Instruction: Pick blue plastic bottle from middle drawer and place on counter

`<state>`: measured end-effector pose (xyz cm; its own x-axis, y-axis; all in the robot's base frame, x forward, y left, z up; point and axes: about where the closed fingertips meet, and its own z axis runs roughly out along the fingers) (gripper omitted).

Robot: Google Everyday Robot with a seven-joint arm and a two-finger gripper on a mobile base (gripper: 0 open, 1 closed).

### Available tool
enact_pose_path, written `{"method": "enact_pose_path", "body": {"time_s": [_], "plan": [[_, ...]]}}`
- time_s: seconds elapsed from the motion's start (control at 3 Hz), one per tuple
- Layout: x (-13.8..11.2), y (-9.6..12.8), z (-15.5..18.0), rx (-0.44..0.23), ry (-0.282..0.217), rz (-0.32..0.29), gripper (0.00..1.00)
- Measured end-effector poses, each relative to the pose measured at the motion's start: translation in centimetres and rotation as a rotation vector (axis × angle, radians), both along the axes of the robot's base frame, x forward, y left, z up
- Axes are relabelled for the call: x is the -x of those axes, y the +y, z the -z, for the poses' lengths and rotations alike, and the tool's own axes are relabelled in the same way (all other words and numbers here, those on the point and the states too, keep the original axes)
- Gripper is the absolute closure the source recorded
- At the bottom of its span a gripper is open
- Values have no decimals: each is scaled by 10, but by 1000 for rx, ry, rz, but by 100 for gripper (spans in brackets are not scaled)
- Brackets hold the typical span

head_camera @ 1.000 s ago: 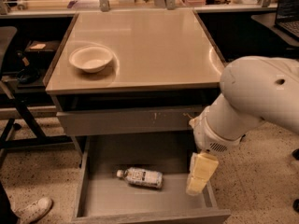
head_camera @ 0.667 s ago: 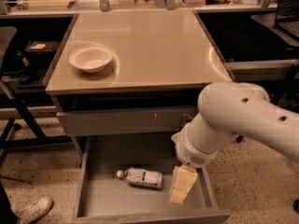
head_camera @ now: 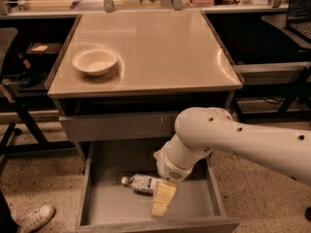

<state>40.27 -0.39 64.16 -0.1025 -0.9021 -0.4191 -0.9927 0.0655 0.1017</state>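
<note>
Hand [head_camera: 163, 200], grip unclear, hovers by blue plastic bottle [head_camera: 140, 182] in middle drawer [head_camera: 114, 205]; bowl [head_camera: 95, 60] on glossy counter [head_camera: 165, 47]

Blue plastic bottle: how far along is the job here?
Done: the middle drawer stands open. In hand: the gripper hangs inside it, right beside the blue plastic bottle, which lies on the drawer floor, not yet lifted. Left: grasp, lift, set it on the counter.

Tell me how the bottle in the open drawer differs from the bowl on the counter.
The blue plastic bottle lies on its side in the middle drawer; the bowl sits upright on the counter. The bottle is clear, capped and labelled; the bowl is cream, open, plain. The hand hangs at the bottle, far from the bowl. Both are small containers.
</note>
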Motion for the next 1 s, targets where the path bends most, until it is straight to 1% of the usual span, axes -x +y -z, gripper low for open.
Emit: {"method": "enact_pose_path", "body": {"time_s": [0.33,0.67,1.0], "plan": [[-7,13,24,-18,12,7,0],[-26,31,67,-15,-9,36,0],[-50,43,111,3,-39,87,0]]}}
